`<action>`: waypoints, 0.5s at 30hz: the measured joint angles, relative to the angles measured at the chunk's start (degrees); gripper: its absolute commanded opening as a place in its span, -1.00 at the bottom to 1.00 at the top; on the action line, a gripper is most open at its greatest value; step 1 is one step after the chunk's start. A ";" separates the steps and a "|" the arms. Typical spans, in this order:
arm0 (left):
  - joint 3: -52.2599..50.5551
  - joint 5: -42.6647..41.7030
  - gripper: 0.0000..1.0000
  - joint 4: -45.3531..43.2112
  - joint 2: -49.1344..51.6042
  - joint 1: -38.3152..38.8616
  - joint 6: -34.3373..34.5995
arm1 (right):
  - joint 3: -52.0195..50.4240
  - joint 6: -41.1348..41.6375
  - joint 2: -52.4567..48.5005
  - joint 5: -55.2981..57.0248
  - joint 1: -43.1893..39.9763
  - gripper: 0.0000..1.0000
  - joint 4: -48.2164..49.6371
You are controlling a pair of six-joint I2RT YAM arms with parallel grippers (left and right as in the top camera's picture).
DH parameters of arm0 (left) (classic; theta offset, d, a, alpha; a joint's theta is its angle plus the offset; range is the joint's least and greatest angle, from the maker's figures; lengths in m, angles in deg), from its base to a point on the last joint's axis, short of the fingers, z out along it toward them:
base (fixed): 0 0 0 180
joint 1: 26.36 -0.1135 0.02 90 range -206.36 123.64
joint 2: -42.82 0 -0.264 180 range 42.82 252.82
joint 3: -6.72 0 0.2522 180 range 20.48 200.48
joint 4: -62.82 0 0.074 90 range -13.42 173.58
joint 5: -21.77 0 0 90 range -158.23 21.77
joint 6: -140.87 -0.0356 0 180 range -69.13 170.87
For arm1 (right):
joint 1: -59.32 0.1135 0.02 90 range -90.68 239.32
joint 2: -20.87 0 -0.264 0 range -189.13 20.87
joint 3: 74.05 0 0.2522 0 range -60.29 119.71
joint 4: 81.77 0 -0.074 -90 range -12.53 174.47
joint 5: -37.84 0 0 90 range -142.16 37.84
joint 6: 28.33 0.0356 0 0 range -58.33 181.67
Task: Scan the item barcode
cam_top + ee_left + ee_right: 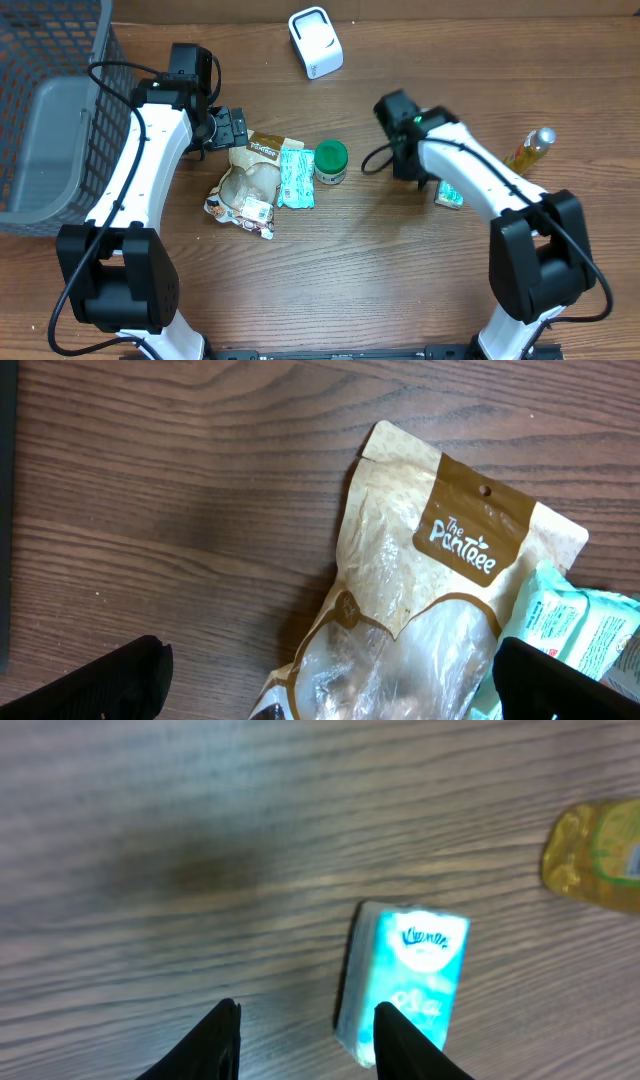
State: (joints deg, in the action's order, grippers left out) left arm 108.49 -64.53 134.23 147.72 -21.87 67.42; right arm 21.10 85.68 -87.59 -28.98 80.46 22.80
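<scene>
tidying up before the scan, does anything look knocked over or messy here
The yellow bottle at the far right appears to stand rather than lie on its side. In the middle, the teal pack overlaps the brown snack pouch, making an untidy pile. No spill or damage shows.

Brown wood-grain counter (330, 280) fills the view, evenly lit; grey mesh basket (60, 60) sits at the counter's left edge.
</scene>
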 measured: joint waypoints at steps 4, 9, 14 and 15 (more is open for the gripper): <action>0.00 0.00 1.00 0.00 0.00 0.00 0.00 | 4.87 0.46 0.09 -5.60 -5.22 -0.23 -2.91; 0.00 0.00 0.99 0.00 0.00 0.00 0.00 | 4.92 0.72 0.13 -13.05 -12.94 -0.07 -6.36; 0.00 0.00 1.00 0.00 0.00 0.00 0.00 | 1.64 0.83 0.20 -16.94 -17.94 -0.07 -7.10; 0.00 0.00 1.00 0.00 0.00 0.02 0.00 | 1.33 0.83 0.20 -17.03 -18.08 -0.07 -7.13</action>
State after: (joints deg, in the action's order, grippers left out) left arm 108.49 -64.53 134.23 147.72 -21.85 67.42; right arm 22.43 86.51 -87.40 -46.00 62.39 15.67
